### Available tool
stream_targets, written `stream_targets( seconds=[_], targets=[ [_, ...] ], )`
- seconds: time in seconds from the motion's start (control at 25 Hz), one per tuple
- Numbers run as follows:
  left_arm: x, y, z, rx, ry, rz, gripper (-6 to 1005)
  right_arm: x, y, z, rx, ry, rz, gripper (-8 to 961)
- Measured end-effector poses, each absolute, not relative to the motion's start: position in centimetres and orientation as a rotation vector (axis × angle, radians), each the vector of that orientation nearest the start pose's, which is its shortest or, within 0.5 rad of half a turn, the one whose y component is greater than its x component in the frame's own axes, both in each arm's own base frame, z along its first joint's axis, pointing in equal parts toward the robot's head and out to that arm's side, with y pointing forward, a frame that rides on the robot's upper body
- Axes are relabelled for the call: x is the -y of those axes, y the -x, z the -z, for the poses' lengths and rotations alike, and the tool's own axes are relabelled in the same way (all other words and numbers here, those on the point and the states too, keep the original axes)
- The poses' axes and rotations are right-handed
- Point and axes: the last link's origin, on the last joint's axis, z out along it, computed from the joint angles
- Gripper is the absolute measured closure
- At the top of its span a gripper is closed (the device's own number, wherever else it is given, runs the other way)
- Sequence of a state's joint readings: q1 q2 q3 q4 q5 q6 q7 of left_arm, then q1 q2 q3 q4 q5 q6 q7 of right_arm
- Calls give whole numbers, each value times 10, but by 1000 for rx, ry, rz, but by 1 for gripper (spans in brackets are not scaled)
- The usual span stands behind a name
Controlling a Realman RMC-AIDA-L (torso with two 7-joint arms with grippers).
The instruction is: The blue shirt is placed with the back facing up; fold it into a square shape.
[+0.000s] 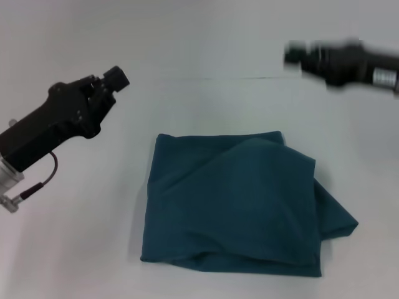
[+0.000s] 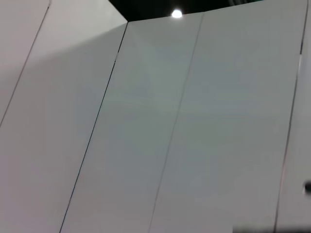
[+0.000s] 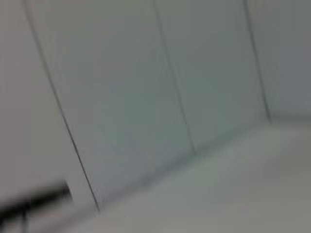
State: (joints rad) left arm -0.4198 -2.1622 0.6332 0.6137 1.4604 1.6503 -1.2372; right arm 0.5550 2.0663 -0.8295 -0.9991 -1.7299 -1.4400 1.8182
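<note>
Shirt (image 1: 240, 205) of dark teal-blue cloth lies in the lower middle of the head view, folded into a rough square on the white table (image 1: 75, 249). Its surface is soft and matte, with shallow creases running across the top layer. The left edge is nearly straight, the bottom edge is slightly wavy, and at the lower right one corner of a lower layer sticks out past the square. Only plain fabric shows. The left gripper (image 1: 115, 79) hangs at the upper left, black and blocky, apart from the shirt and holding nothing; how far its fingers are open I cannot tell. The right gripper (image 1: 293, 55) is at the upper right, blurred, also away from the cloth, and its fingers cannot be judged. Both wrist views show pale wall panels with thin dark seams.
</note>
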Motion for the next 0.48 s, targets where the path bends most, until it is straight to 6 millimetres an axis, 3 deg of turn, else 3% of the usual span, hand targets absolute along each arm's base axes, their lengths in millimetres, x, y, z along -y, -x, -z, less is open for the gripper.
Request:
stream_targets(
  seconds=[0.2, 0.48],
  targets=[
    [-327, 236, -47, 341, 2152, 1336, 960, -366, -229, -50, -910, 2497, -638, 820],
    [-337, 237, -65, 256, 2093, 1308, 959, -385, -252, -44, -1116, 2311, -584, 817]
  ],
)
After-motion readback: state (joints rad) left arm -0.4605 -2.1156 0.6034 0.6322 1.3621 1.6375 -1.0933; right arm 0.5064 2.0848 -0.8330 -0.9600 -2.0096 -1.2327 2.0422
